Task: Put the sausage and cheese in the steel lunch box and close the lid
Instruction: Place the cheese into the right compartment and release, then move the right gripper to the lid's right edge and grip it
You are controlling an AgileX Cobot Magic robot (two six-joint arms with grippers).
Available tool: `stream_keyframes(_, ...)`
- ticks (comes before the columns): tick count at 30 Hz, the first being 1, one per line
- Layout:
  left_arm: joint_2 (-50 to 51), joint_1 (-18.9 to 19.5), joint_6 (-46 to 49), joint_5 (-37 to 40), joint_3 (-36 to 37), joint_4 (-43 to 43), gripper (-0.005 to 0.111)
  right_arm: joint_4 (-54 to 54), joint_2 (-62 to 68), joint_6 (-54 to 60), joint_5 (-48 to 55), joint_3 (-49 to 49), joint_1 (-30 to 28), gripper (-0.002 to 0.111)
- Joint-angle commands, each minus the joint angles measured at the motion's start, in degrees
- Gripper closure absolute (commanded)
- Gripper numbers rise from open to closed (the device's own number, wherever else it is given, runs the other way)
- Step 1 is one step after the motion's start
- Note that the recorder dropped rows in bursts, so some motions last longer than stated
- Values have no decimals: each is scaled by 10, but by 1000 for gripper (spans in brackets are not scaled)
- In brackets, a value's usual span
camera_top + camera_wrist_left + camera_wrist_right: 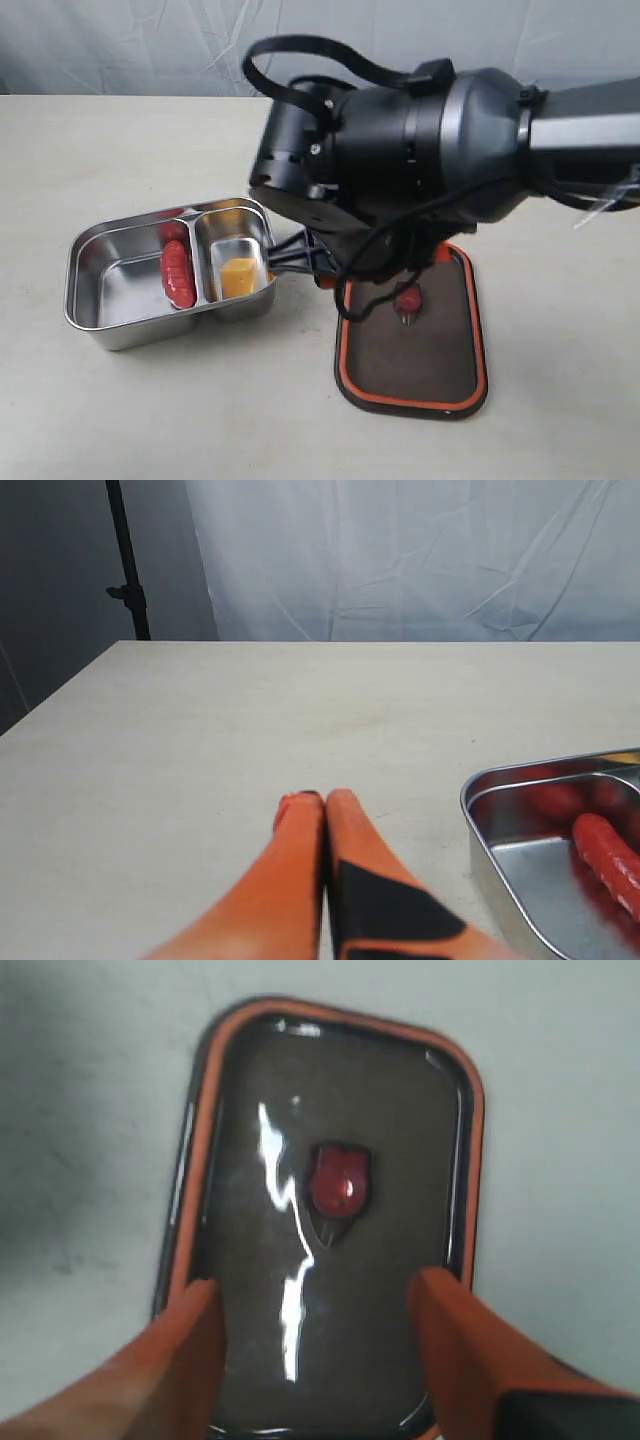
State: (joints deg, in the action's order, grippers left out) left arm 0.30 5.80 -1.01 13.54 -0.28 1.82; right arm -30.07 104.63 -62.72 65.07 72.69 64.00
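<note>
The steel lunch box (85, 300) stands open on the left of the table. The red sausage (176, 272) lies in its large compartment, and the yellow cheese (238, 277) in the small one. To the box's right the dark lid (415, 355) lies flat on the table, its orange rim and red valve tab (408, 298) showing. My right gripper (315, 1295) hovers open over one end of the lid (380, 1110), holding nothing. My left gripper (325, 798) is shut and empty, high over bare table beside the box's corner (480, 800). The sausage (605, 850) shows at that view's edge.
The right arm's bulky black wrist (420, 150) hangs over the middle of the table and hides part of the lid and the gripper below it. A white cloth backdrop (400, 550) and a black stand (125, 560) are behind the table.
</note>
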Motion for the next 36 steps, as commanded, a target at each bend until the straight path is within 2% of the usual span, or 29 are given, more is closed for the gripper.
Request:
stream_keyframes(1, -3, -2, 0, -2, 3, 0, 107, 40, -12, 3, -44, -71, -35, 53)
stream_keyframes(7, -3, -2, 0, -2, 3, 0, 107, 40, -27, 0, -50, -121, -75, 53)
stream_keyframes(19, -3, -2, 0, -1, 3, 0, 107, 63, -32, 5, -163, -216, -160, 53)
stream_keyframes(28, -3, -2, 0, 0, 3, 0, 107, 79, -31, 22, -253, -275, -166, 53)
stream_keyframes(30, -3, -2, 0, 1, 3, 0, 107, 79, -31, 27, -262, -291, -166, 59)
stream_keyframes(33, -3, -2, 0, 1, 3, 0, 107, 79, -31, 27, -288, -309, -166, 106)
stream_keyframes(36, -3, -2, 0, 1, 3, 0, 107, 53, -31, 27, -298, -309, -166, 108)
